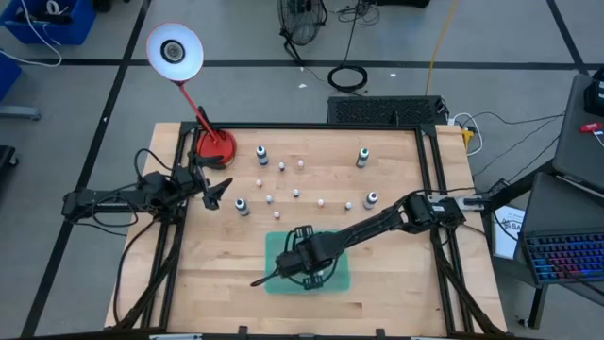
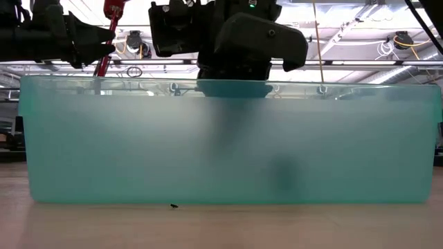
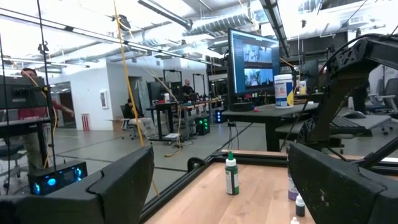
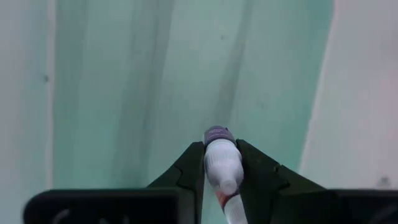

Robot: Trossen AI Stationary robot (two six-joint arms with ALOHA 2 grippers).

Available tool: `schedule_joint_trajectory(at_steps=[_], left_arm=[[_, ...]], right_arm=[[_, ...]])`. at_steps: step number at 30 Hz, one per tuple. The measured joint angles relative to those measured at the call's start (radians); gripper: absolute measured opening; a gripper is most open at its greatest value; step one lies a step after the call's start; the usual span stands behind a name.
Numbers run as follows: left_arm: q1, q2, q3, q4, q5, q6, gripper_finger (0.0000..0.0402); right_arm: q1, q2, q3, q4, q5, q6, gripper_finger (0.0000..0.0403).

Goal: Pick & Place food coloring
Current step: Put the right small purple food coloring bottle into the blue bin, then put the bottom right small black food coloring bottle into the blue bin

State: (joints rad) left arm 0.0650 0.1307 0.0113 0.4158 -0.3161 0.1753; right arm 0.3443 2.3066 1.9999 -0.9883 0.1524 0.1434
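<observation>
Four food coloring bottles [image 1: 261,152] stand apart on the wooden table [image 1: 396,283], with several small pale bits scattered between them. A fifth bottle [image 4: 222,163] is pinched in the right gripper [image 4: 221,163] over the green bin [image 1: 274,247] (its contents are hidden by arm and frosted wall). The left gripper [image 1: 219,193] waits, jaws spread, near the red lamp [image 1: 212,142].

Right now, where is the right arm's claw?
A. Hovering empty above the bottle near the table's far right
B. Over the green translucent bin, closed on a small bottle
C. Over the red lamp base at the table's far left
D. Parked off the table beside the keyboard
B: the right claw sits over the green translucent bin, and the right wrist view shows its fingers pinching a small white-capped bottle above the bin's floor.
</observation>
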Motion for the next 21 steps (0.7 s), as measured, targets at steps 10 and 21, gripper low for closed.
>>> schedule_joint_trajectory(at_steps=[10,21], left_arm=[[0.000,0.000,0.000,0.000,0.000,0.000,0.0365],[0.000,0.000,0.000,0.000,0.000,0.000,0.0365]], right_arm=[[0.000,0.000,0.000,0.036,0.002,-0.002,0.0172],[-0.002,-0.150,-0.002,-0.031,0.086,0.020,0.0163]])
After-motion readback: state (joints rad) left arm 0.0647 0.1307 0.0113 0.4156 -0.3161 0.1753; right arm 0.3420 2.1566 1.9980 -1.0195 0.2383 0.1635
